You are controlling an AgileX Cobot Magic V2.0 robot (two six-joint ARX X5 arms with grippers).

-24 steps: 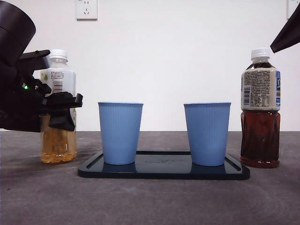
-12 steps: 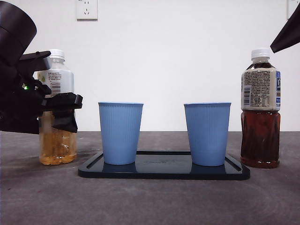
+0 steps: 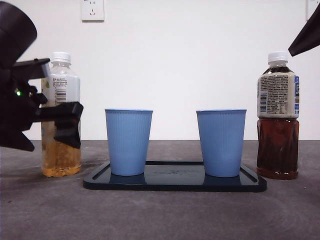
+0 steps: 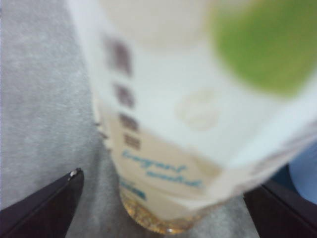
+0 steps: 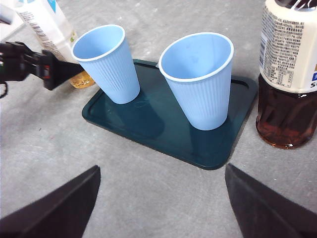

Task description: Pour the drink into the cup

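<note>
Amber drink bottle upright between left pincer jaws, spread wide, not touching, right pincer waiting

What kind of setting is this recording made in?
Probably a lab or test bench, not a home: a bare grey table, a plain white wall with a socket, and a staged row of two bottles and two blue cups on a dark tray.
</note>
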